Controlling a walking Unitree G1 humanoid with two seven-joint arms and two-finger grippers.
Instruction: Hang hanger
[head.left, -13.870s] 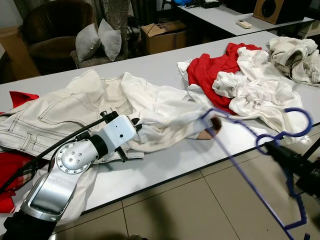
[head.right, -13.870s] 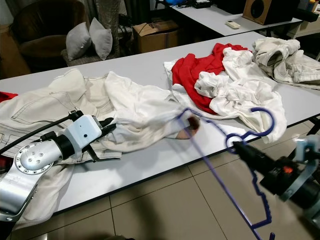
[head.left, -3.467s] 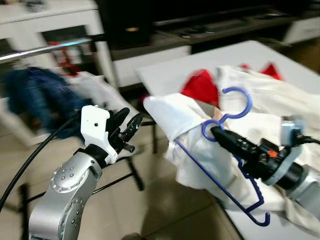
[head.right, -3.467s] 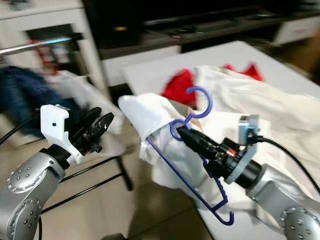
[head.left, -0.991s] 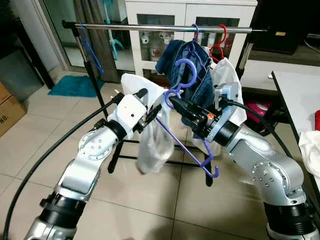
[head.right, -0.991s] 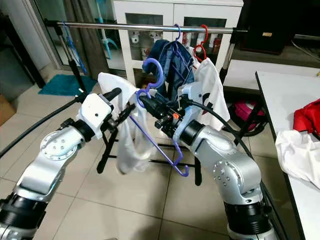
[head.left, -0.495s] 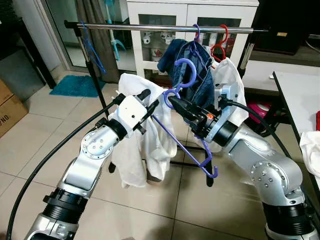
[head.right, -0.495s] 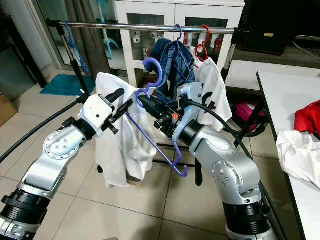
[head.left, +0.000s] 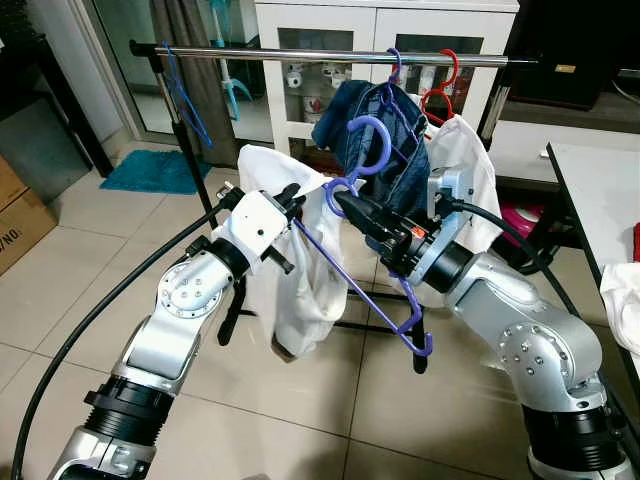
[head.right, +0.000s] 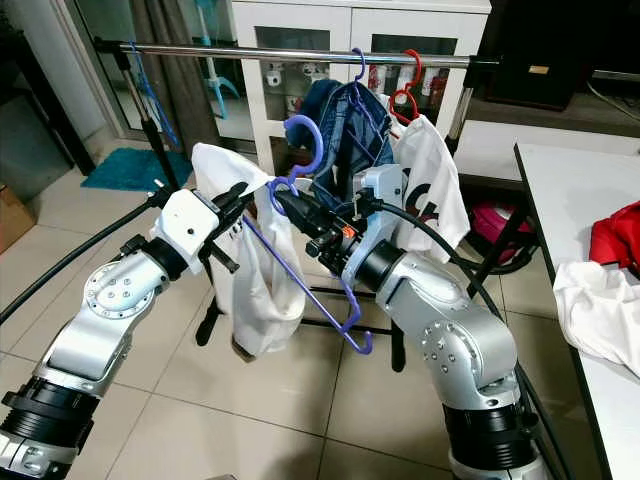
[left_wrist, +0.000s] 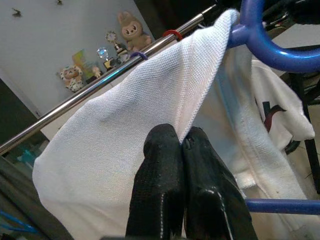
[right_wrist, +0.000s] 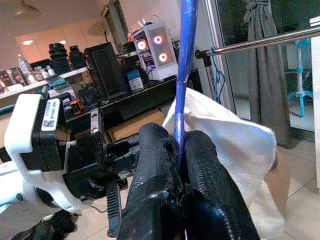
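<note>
A blue hanger (head.left: 352, 285) is tilted in front of the clothes rail (head.left: 300, 55), its hook (head.left: 375, 150) below the steel bar. My right gripper (head.left: 345, 203) is shut on the hanger's neck; in the right wrist view the gripper (right_wrist: 181, 137) pinches the blue rod (right_wrist: 187, 60). A white garment (head.left: 305, 290) is draped over the hanger's left end and hangs loose. My left gripper (head.left: 290, 195) is shut on the garment's upper edge, which shows between the fingertips (left_wrist: 165, 137) in the left wrist view, close to the hanger (left_wrist: 260, 45).
On the rail hang a denim garment (head.left: 385, 130), a white shirt (head.left: 470, 190) on a red hanger, and an empty blue hanger (head.left: 190, 95) at the left end. A white cabinet (head.left: 330, 20) stands behind. A table edge (head.left: 600, 190) is at right, tiled floor (head.left: 300, 420) below.
The white garment has swung and gathered narrower under the hanger. Both grippers keep their hold, and the hanger has stayed about where it was.
</note>
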